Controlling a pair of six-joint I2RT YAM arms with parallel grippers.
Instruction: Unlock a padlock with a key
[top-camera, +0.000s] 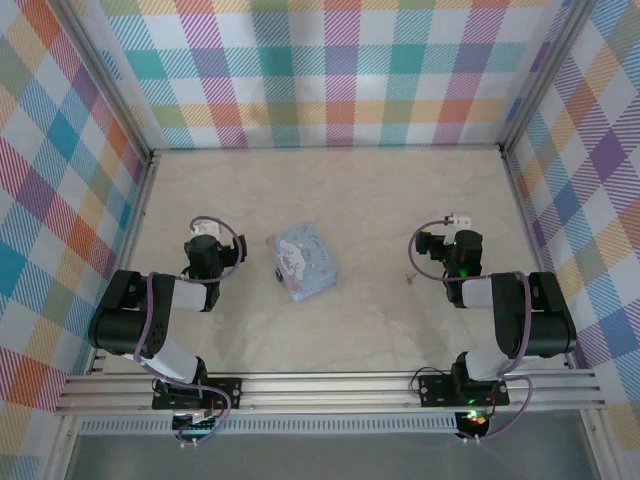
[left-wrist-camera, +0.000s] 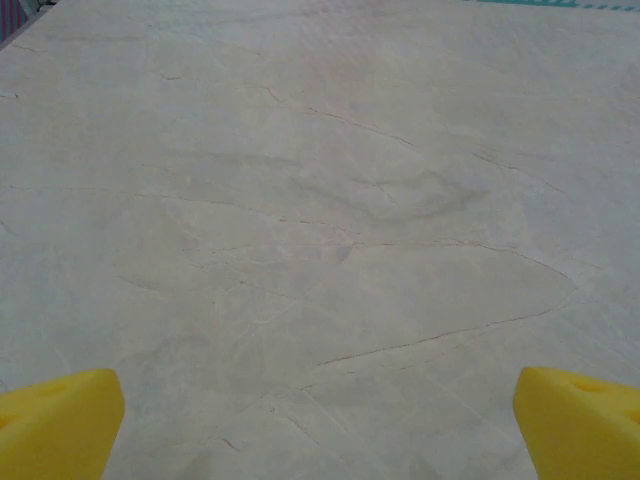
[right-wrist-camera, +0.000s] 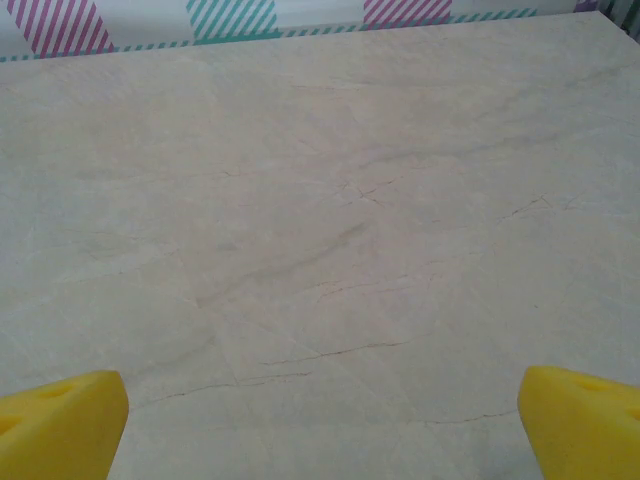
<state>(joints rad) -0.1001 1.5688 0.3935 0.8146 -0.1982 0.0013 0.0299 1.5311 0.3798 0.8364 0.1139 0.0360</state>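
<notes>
beside the box (top-camera: 303, 262) lies the padlock (top-camera: 277, 272).

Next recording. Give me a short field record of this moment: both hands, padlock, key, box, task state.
left hand: open, fingertips wide apart over bare table, holding nothing
right hand: open, over bare table, holding nothing
box: pastel-blue, cartoon print, lying between the two arms
padlock: tiny dark item at the box's left edge; too small to tell whether they touch
key: small slim piece on the table, between box and right arm, untouched
task state: not started; key and padlock lie apart
</notes>
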